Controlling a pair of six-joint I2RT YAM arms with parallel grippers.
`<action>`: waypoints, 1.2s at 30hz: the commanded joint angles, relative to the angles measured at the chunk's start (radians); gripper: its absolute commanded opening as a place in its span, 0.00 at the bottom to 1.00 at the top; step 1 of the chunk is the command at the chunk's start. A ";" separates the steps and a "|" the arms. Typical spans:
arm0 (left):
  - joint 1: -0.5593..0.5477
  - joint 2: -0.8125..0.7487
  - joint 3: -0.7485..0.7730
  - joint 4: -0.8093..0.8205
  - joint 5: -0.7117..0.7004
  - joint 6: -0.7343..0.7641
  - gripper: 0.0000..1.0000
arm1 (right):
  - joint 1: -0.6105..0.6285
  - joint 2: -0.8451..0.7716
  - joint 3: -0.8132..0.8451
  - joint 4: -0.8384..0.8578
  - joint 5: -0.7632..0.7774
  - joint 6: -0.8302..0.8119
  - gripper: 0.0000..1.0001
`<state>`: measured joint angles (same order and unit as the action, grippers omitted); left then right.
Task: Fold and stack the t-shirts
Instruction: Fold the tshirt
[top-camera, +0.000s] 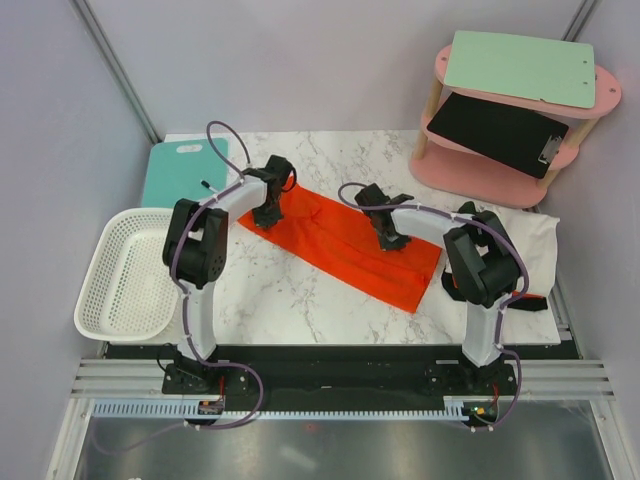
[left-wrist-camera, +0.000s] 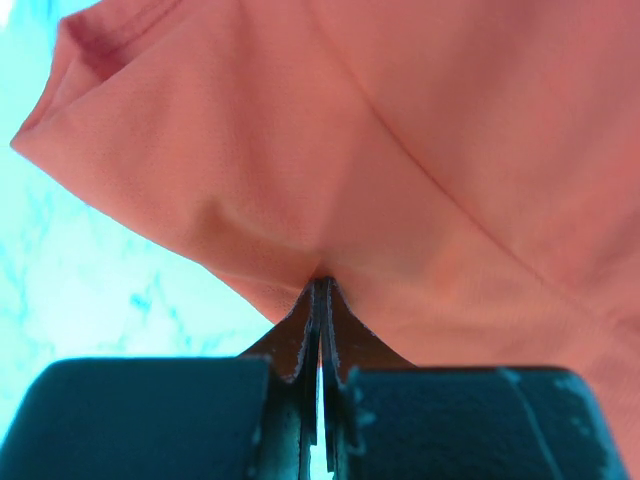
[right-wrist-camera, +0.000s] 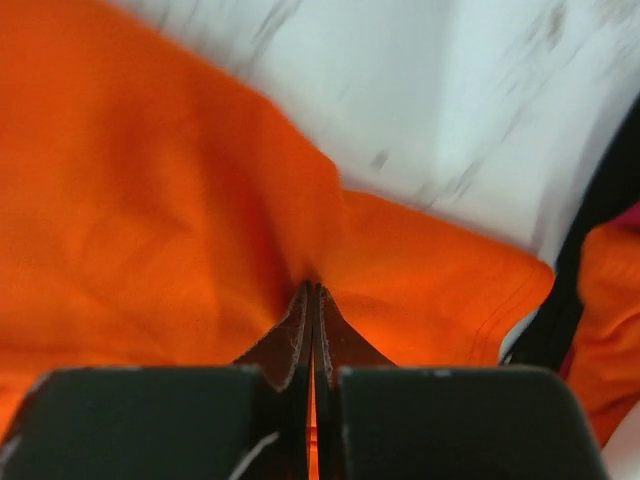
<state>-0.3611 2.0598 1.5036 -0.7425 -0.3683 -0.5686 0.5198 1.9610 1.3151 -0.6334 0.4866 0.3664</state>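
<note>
A: Where is the t-shirt (top-camera: 340, 250)?

B: Flat on the marble table (top-camera: 300, 300), mid-scene. It lies as a long band running from far left to near right. It looks part-folded to me, not spread full.

A: Left gripper (top-camera: 266, 218)?

B: Closed on cloth. The wrist view shows its jaws pressed together with a peak of shirt fabric pinched at the tips. It sits at the band's far-left end.

A: And the right gripper (top-camera: 390, 240)?

B: Same. The jaws are closed and orange cloth is puckered up into them. It grips on the far long edge, toward the right end.

A: Why two pinches?

B: My reading is that with two places held, the cloth stays taut between the arms. It could then be carried over as one line and laid down square. A single pinch would let the free end sag and skew the fold.

A: What else is about?

B: A white basket (top-camera: 105, 300) is at the left edge, apart from the shirt. A white cloth (top-camera: 545, 235) lies at the right, beside the right arm.

A: Any risks?

B: The fabric is thin and slippery, so uneven lift between the arms could wrinkle the layer beneath.
</note>
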 joint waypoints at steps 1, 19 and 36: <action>0.005 0.134 0.218 -0.078 -0.049 0.059 0.02 | 0.087 -0.105 -0.066 -0.132 -0.094 0.006 0.00; 0.011 0.311 0.652 -0.112 0.121 0.142 0.02 | 0.183 -0.277 -0.087 0.046 -0.504 -0.027 0.00; -0.277 -0.411 -0.397 0.391 0.364 -0.131 0.02 | 0.048 0.139 0.375 0.325 -0.560 -0.046 0.00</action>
<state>-0.5354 1.6569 1.2617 -0.5037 -0.0589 -0.5617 0.5652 1.9827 1.6100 -0.3950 -0.0216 0.3416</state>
